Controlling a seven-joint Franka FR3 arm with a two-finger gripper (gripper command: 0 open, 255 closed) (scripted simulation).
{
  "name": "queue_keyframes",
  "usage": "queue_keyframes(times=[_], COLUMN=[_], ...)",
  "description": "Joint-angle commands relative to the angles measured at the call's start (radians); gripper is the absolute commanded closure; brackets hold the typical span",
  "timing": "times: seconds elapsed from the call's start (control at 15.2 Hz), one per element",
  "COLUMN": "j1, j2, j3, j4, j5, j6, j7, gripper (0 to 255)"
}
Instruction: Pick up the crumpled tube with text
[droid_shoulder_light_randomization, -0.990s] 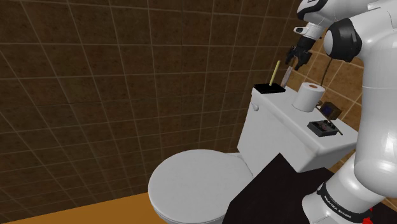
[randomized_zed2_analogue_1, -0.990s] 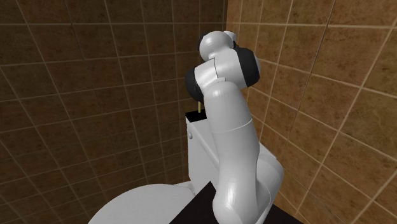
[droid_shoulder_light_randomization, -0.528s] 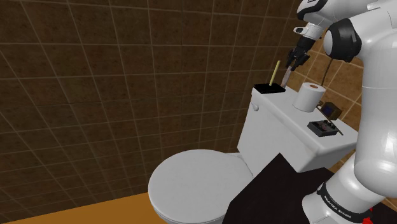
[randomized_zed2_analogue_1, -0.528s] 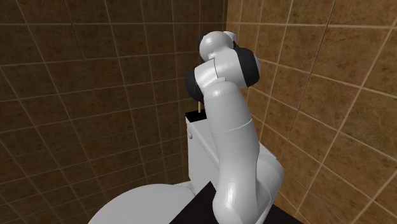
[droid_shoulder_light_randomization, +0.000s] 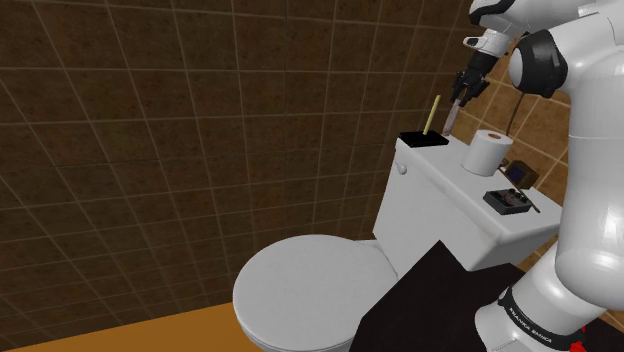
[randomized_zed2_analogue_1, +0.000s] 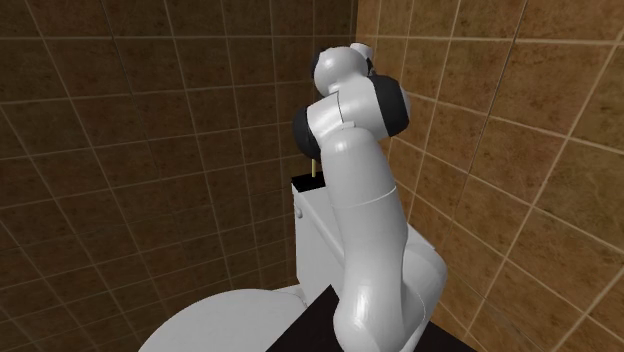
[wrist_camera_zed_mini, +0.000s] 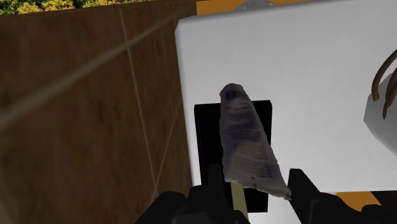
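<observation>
Your gripper (wrist_camera_zed_mini: 257, 191): jaws pinching the wide end of the crumpled tube (wrist_camera_zed_mini: 247, 143), which is grey with printed text. The tube hangs clear above the toilet tank (wrist_camera_zed_mini: 305, 70), over the black box (wrist_camera_zed_mini: 207, 143) at one end of the tank's lid.

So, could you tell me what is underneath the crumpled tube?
Below the crumpled tube, clasped in the gripper, sits a black box on the white tank lid, with a yellowish stick rising from it. The tube covers the box's middle, so its contents there are hidden.
</observation>
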Motion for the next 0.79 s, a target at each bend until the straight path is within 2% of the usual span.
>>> queue_keyframes(times=[0.0,0.59,0.73], j1=[-0.007,-0.077,-0.078], j2=[-0.005,0.016,0.017], j3=[-0.003,0.008,0.007], j4=[0.028,0.193,0.196], j5=[-0.003,0.015,0.016], j6=[-0.025,-0.157,-0.159], j7=[0.01,0.043,0.043], gripper=[255,255,255])
